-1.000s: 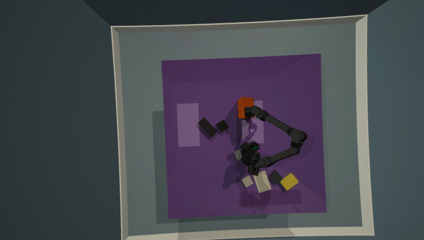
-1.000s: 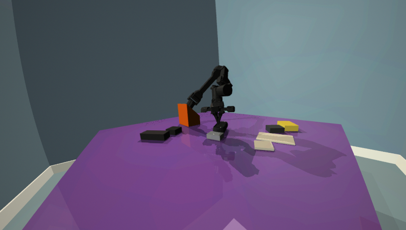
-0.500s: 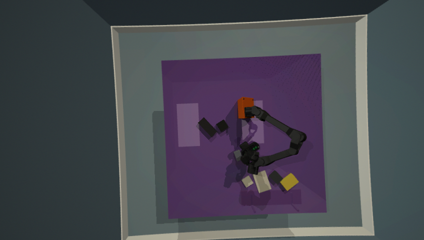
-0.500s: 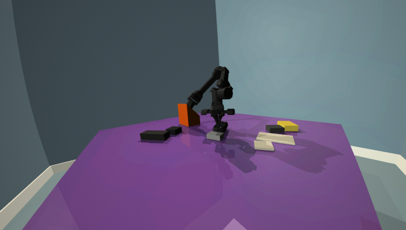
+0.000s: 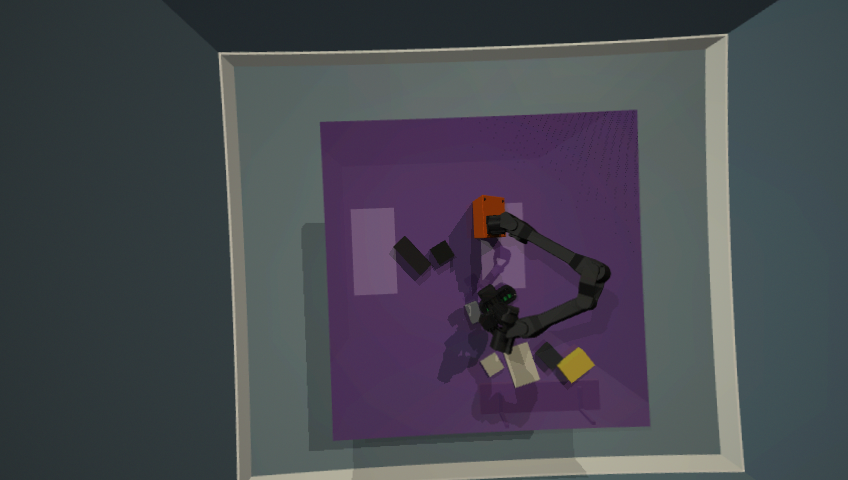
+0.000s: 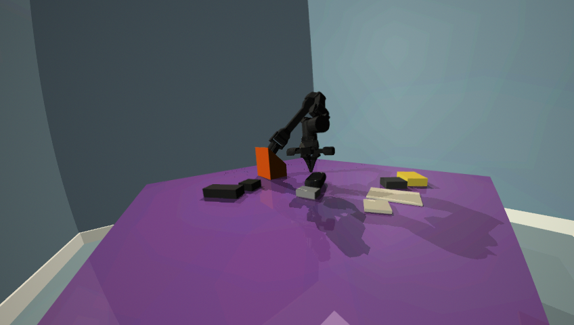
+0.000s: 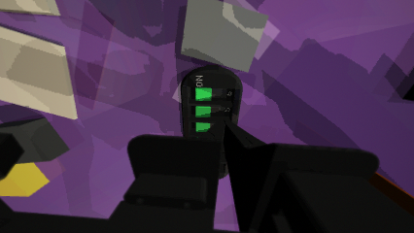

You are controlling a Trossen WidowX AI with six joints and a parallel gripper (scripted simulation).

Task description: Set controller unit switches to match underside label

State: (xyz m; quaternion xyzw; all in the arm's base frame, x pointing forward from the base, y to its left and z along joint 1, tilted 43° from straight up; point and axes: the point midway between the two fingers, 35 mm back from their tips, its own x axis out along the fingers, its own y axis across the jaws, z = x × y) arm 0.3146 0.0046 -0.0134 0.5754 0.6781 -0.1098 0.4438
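The dark controller unit (image 5: pixel 511 292) (image 6: pixel 315 179) (image 7: pixel 214 74) sits on its base on the purple bench, switches up. In the wrist view, three green ends show beside the ON mark, on the switch (image 7: pixel 203 94) nearest the mark, the switch (image 7: pixel 203 112) after it and a third switch (image 7: pixel 202 127). Which ends are pressed down is hard to tell. The remaining switches are mostly hidden behind the gripper, and the underside label is hidden. My gripper (image 6: pixel 310 170) (image 7: pixel 223 124) is shut and empty. It points down, its tips just above the unit; contact cannot be made out.
A grey block (image 5: pixel 473 312) (image 6: pixel 308 192) (image 7: pixel 219 39) lies close to the unit's ON-mark end. Cream panels (image 5: pixel 523 369) (image 6: pixel 394 196) (image 7: pixel 34 73), a dark block (image 6: pixel 393 183) and a yellow block (image 5: pixel 576 364) (image 6: pixel 411 179) lie to one side. Black blocks (image 5: pixel 411 256) (image 6: pixel 223 191) and an orange wedge (image 5: pixel 489 205) (image 6: pixel 263 162) lie opposite.
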